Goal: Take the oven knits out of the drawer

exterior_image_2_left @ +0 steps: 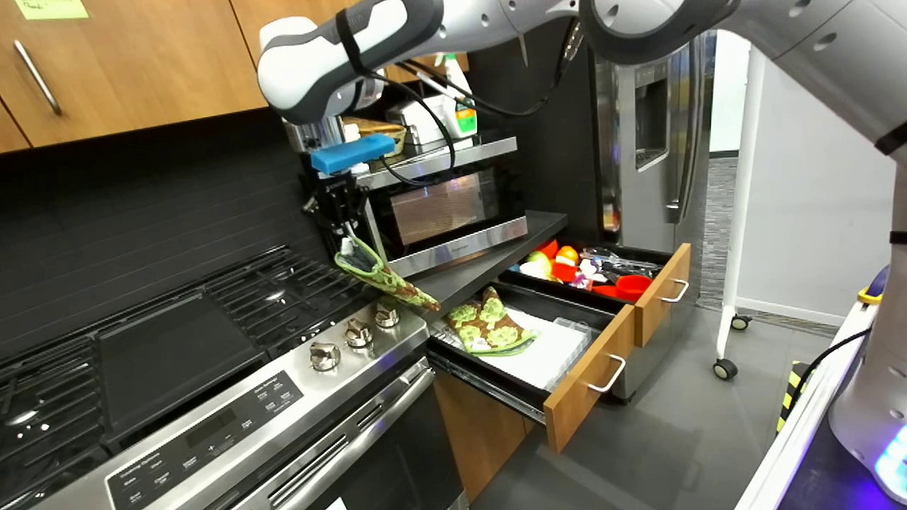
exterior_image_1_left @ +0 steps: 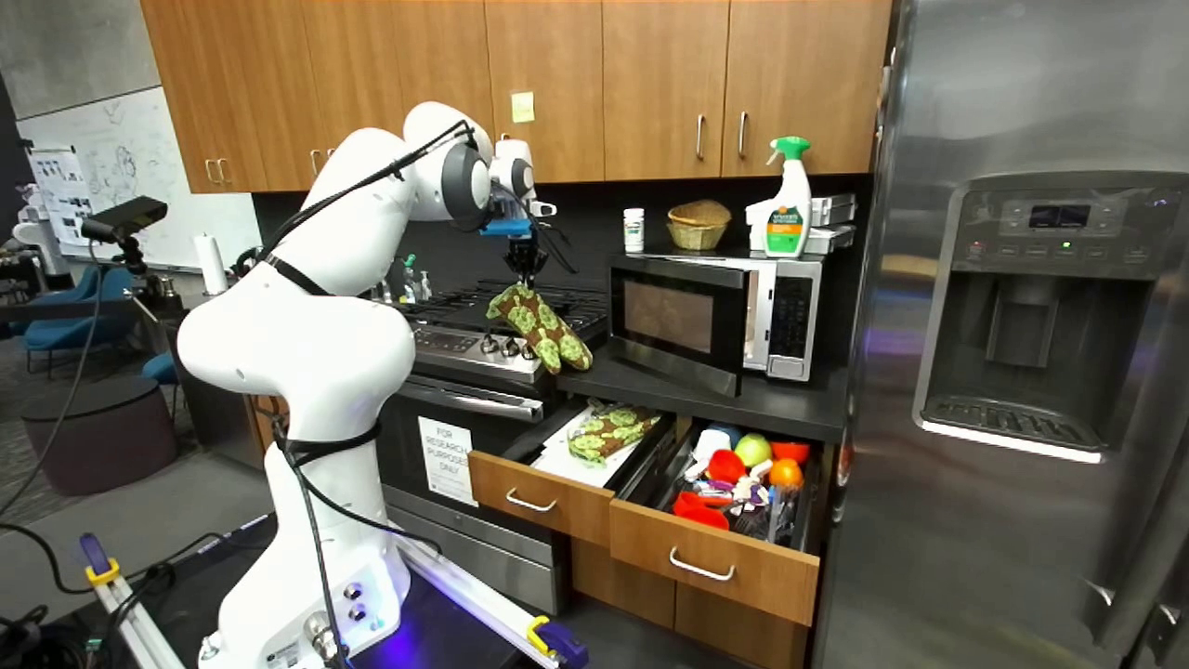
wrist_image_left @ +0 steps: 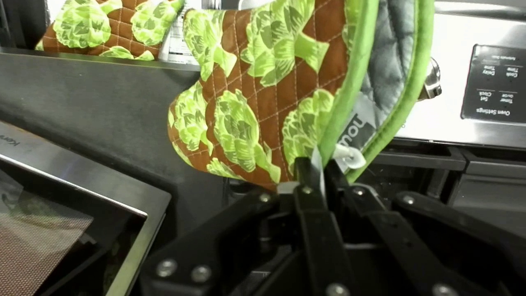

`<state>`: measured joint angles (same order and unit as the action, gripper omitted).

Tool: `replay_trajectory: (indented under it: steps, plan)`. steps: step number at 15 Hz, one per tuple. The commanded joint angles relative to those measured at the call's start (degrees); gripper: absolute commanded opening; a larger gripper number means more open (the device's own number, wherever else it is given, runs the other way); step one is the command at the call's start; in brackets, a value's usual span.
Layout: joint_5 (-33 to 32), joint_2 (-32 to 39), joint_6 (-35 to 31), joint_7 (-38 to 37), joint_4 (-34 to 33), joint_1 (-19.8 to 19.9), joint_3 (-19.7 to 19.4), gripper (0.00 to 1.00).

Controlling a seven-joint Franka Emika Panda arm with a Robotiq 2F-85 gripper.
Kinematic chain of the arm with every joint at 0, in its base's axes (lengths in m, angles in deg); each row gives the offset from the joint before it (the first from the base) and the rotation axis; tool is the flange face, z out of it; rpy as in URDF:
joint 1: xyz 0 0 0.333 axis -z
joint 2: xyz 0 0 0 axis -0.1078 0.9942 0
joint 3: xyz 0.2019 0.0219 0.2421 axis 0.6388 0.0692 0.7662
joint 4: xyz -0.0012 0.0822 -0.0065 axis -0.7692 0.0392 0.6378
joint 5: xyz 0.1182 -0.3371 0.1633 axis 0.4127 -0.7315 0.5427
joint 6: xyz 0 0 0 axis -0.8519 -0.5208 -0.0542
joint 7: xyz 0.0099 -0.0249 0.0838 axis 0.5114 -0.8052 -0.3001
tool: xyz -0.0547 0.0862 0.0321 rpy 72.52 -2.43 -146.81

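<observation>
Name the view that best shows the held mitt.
The wrist view: the mitt is largest there, green trim and grey lining clear, though the frame crops it. Both exterior views show it smaller, slanting down from the gripper.

Oven-door sheet (exterior_image_1_left: pixel 448 462): "FOR RESEARCH PURPOSES ONLY"; oven panel (wrist_image_left: pixel 494 84) (inverted, wrist view): apparently "Oven Settings."

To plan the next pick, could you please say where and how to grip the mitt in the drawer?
Probably pinch the mitt by its narrow green cuff edge from above: the drawer is pulled out, and this edge points away from the counter.
</observation>
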<state>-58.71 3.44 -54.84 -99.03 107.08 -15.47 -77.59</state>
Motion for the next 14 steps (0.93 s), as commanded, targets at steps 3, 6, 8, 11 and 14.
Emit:
replay_trajectory:
  steps: [3,6,8,11,14]
  plan:
    - [-1.0,4.7,5.4,-1.3,-11.3,-1.9,-1.3,0.03]
    - [-0.7,6.5,7.5,-0.9,-14.4,-2.3,-1.4,0.03]
    - [0.2,7.7,8.9,-0.4,-16.5,-2.3,-1.0,0.03]
    - [-0.1,8.9,8.9,-0.8,-17.8,-2.5,-0.6,0.03]
    - [0.0,10.2,9.0,-0.8,-20.0,-3.0,-0.5,0.03]
